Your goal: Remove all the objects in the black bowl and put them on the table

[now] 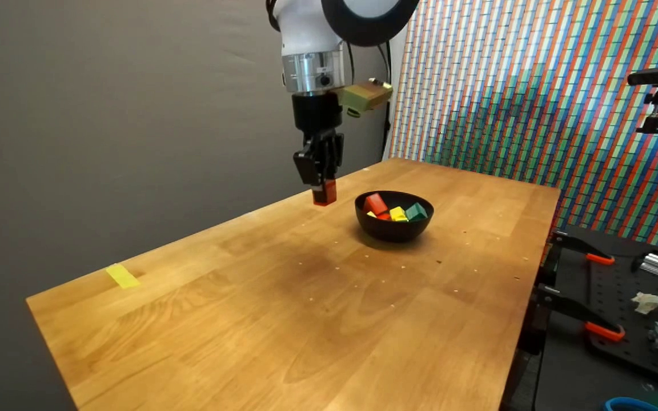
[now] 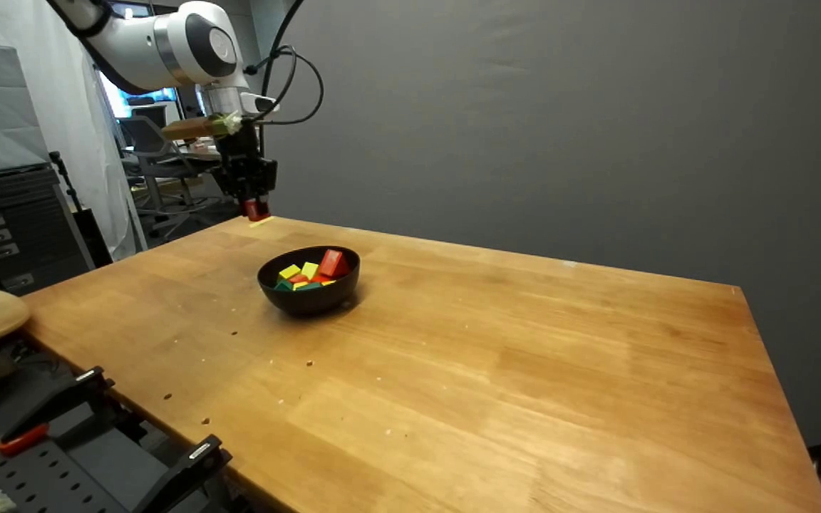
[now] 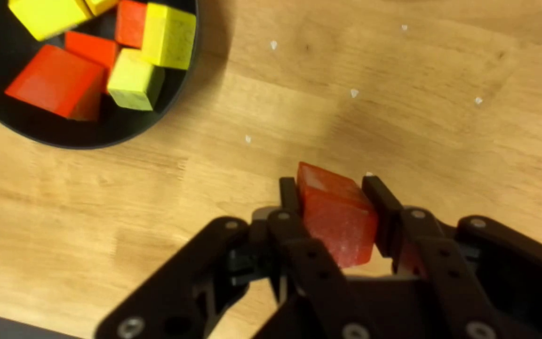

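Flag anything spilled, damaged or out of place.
I see no spill: the bowl stands upright, and the gripper holds a red block above the table. Slightly odd: pale flecks and dark spots mark its surface, suggesting wear, and a yellow strip, perhaps tape, lies by one edge, seemingly unrelated to the job.

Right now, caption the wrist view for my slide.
Gripper holding red block over wooden table; black bowl with more blocks, upper left.

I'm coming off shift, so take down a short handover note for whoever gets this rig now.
Fingers: closed on a red block, held above the table.
Black bowl: on the table, with red, yellow and green blocks inside.
Done: the gripped block is outside the bowl, not yet set down.
Left: put it on the table, then take out the rest.
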`<state>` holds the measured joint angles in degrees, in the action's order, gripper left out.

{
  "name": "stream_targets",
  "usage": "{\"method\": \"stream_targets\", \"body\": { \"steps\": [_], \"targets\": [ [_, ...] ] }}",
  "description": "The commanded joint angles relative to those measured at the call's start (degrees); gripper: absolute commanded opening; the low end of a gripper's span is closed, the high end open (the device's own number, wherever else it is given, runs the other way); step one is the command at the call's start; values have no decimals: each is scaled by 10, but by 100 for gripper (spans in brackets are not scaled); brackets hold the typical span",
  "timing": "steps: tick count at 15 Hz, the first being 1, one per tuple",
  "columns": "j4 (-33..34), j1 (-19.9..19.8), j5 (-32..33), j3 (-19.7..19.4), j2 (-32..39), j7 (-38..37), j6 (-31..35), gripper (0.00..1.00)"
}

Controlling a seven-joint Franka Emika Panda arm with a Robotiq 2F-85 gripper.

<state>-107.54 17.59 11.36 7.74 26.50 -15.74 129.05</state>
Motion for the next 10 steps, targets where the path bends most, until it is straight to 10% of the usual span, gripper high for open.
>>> {"method": "stream_targets", "body": {
  "steps": [1,8,9,10],
  "targets": [
    [89,20,15,-21,88,-28,24,13],
    [154,42,13,-51,182,-32,75,16],
    [159,46,14,-55,187,-32,71,61],
    [161,49,15,-58,188,-30,71,64]
  ]
}}
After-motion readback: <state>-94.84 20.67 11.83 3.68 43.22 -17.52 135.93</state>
